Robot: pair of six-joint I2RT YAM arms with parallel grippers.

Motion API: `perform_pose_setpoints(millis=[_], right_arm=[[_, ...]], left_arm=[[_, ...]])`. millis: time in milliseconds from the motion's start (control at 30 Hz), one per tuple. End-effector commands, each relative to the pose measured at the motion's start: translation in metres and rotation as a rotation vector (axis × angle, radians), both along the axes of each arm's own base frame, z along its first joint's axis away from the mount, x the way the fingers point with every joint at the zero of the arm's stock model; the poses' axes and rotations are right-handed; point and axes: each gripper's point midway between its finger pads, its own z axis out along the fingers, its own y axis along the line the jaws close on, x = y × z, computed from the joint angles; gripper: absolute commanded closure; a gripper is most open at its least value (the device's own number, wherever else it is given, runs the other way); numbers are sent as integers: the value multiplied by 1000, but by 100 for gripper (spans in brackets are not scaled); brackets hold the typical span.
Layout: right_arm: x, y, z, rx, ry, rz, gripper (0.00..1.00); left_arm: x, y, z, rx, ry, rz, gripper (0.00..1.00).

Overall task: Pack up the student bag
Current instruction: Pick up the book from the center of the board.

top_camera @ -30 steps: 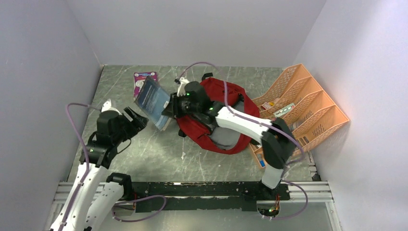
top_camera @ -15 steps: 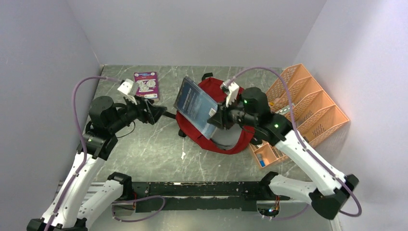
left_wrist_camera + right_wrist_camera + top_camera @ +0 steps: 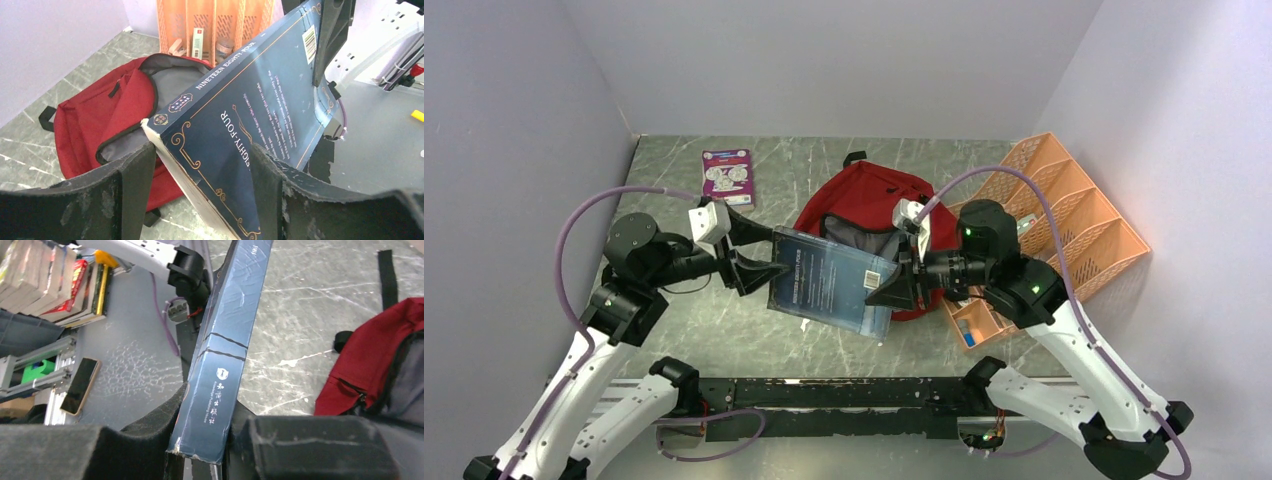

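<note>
The student bag (image 3: pixel 864 200) is a dark red backpack lying at the middle back of the table, its mouth open and its grey lining showing. It also shows in the left wrist view (image 3: pixel 100 110) and the right wrist view (image 3: pixel 370 375). My right gripper (image 3: pixel 889 285) is shut on the right end of a dark blue book (image 3: pixel 829 280) and holds it in the air in front of the bag. My left gripper (image 3: pixel 766 255) is open, with its jaws on either side of the book's left end (image 3: pixel 260 110). The right wrist view shows the book's spine (image 3: pixel 225 355) clamped between my pads.
An orange plastic desk organiser (image 3: pixel 1064 220) with small items stands at the right, close to the bag. A purple booklet (image 3: pixel 727 175) lies flat at the back left. White walls close in the table on three sides.
My right arm has carried the book up and to the right, to in front of the bag. My left arm has moved right, and its open jaws now straddle the book's left end.
</note>
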Motion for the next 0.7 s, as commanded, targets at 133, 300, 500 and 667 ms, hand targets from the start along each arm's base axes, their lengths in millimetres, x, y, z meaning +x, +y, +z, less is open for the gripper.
perform_pose_setpoints(millis=[133,300,500,667], right_arm=[[-18,7,57,229,-190,132,100],[-26,-1,71,277,-261,121,100],[-24,-11,82,300,-324,53,100],[-23,-12,85,310,-347,37,100]], left_arm=[[-42,-12,-1,-63,-13,-210,29],[-36,-9,0,-78,4,-147,23],[-30,-8,2,-74,10,-115,22],[-34,-10,3,-80,17,-142,23]])
